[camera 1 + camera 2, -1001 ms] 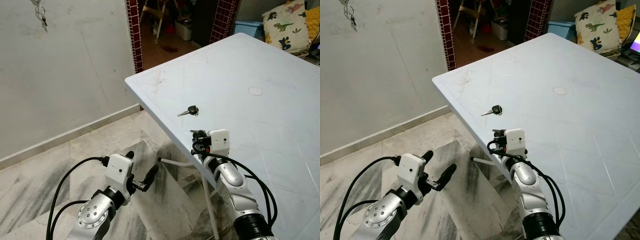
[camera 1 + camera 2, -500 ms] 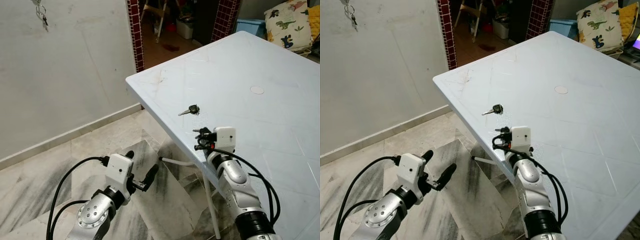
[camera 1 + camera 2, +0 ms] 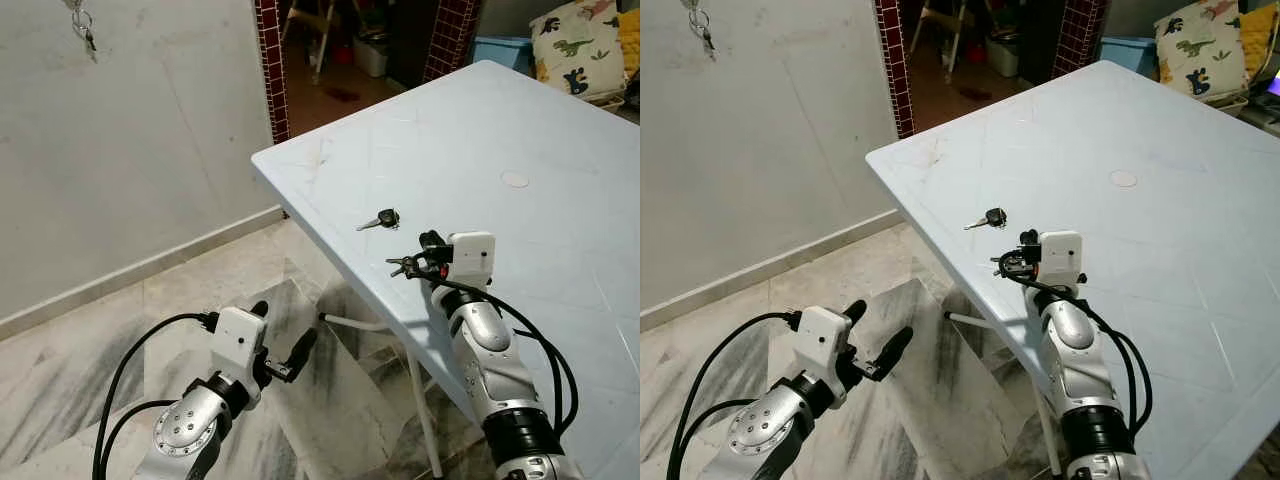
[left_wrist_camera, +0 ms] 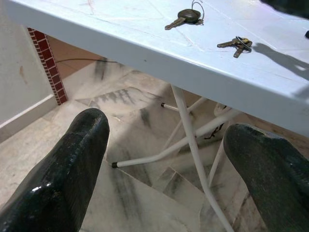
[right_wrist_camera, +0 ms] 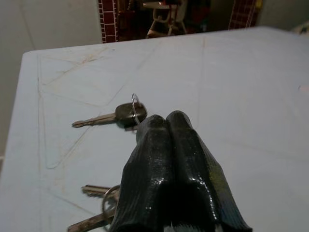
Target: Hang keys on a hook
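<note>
Right gripper (image 5: 166, 126) clenched above table (image 3: 560, 140); black-headed key (image 3: 378, 220) flat, blade toward table edge.

The table (image 3: 560, 150) looks like smooth white plastic, the keys (image 5: 113, 115) are shiny metal, and the floor (image 3: 90, 340) is glossy marble.

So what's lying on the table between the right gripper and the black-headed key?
Nothing: in the right wrist view, the right gripper's fingertips overlap the black-headed key. A second key bunch lies beneath the gripper.
</note>
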Tool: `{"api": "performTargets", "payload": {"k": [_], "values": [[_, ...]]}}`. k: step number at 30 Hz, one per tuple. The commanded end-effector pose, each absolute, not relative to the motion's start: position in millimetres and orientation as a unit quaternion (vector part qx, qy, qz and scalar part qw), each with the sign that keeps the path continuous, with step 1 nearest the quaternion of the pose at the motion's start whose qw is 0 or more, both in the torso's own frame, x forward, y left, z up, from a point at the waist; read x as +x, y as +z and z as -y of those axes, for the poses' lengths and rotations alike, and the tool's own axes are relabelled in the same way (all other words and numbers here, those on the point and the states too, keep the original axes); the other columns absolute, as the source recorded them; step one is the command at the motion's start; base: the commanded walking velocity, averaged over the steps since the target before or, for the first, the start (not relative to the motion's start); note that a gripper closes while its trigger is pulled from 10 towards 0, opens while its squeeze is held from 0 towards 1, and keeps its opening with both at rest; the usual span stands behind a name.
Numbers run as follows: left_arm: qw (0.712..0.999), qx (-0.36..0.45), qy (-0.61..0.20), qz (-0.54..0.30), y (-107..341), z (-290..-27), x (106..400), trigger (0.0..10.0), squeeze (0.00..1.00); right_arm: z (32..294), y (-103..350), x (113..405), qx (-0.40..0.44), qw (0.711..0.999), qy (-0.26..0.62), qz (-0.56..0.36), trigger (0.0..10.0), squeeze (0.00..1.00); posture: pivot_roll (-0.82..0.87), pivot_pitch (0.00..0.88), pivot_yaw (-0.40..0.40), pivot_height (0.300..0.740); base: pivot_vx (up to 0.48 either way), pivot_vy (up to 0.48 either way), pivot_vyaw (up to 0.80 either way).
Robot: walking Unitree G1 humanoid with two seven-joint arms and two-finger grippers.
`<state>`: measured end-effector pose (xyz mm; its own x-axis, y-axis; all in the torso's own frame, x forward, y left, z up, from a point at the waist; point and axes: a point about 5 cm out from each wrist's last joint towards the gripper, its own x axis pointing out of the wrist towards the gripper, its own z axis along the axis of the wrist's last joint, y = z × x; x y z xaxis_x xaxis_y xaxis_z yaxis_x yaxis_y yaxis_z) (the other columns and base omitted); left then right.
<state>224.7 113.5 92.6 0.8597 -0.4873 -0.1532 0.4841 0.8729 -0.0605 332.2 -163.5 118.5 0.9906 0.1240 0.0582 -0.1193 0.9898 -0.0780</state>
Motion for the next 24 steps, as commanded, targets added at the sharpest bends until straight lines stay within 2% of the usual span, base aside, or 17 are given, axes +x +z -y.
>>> {"api": "performTargets", "payload": {"k": [1,4,8,9,17,19,24], "values": [[0.966,-0.001,-0.248,-0.075,95.5,-115.6,225.2,10.0,0.0,162.6,123.0,330.3,-0.064,0.994,0.07,0.045,10.0,0.0,0.04,0.098,0.061,0.74,0.0,0.0,0.0],[0.967,0.0,-0.245,-0.074,95.6,-116.4,225.2,10.0,0.0,161.7,120.0,327.5,-0.086,0.992,0.08,0.043,10.0,0.0,0.04,0.098,0.061,0.74,0.0,0.0,0.0],[0.972,-0.003,-0.224,-0.075,93.7,-123.1,225.8,10.0,0.0,152.5,114.0,319.2,-0.071,0.989,0.12,0.039,10.0,0.0,0.04,0.098,0.063,0.74,0.0,0.0,0.0],[0.973,-0.007,-0.217,-0.08,91.9,-125.8,225.2,10.0,0.0,150.9,112.5,317.6,-0.07,0.989,0.124,0.036,10.0,1.0,0.05,0.098,0.065,0.74,0.0,0.0,0.0],[0.981,-0.015,-0.178,-0.077,90.0,-139.7,220.7,10.0,0.0,137.1,103.9,310.3,-0.073,0.987,0.139,0.027,10.0,1.0,0.05,0.1,0.064,0.74,0.0,0.0,0.0],[0.982,-0.018,-0.16,-0.1,80.5,-144.2,217.2,10.0,0.0,133.4,101.2,309.4,-0.07,0.988,0.139,0.017,10.0,1.0,0.05,0.1,0.064,0.74,0.0,0.0,0.0],[0.979,-0.025,-0.167,-0.116,75.3,-142.9,214.8,10.0,0.0,132.5,101.6,308.9,-0.071,0.987,0.141,0.015,10.0,1.0,0.05,0.103,0.061,0.74,0.0,0.0,0.0]]}}
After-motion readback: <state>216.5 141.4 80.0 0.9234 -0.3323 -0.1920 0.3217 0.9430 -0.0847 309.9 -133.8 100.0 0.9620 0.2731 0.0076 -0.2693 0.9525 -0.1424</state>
